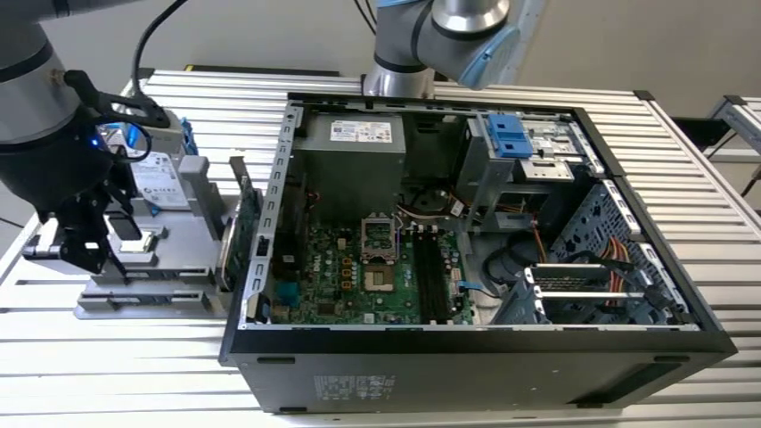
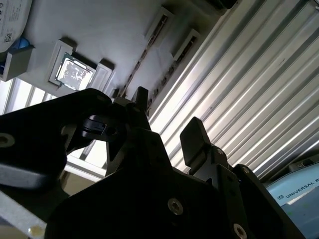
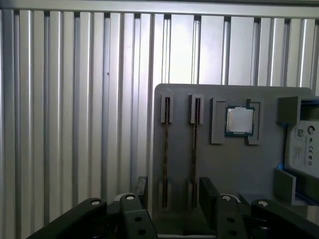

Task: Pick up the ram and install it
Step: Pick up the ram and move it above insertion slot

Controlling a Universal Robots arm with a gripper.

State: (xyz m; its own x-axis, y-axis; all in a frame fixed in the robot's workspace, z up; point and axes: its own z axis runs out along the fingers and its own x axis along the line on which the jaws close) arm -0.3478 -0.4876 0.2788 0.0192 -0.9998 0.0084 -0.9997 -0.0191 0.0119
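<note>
Your hand (image 3: 174,183) hangs released and empty over the grey tray (image 3: 229,169) at the exterior view's left; the ram (image 3: 166,149) stands edgewise there. Both slots (image 3: 195,144) lie between the fingers (image 3: 207,191), so closing could pinch two sticks

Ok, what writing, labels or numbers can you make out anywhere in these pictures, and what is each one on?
No text can be quoted in full.
Hard drive label: print too small to read.
Power supply sticker: too small to read.
Computer case sticker: pale print, too blurred to read.
Arm cover: a maker's mark, cut off at the picture's edge, so not quoted.
</note>
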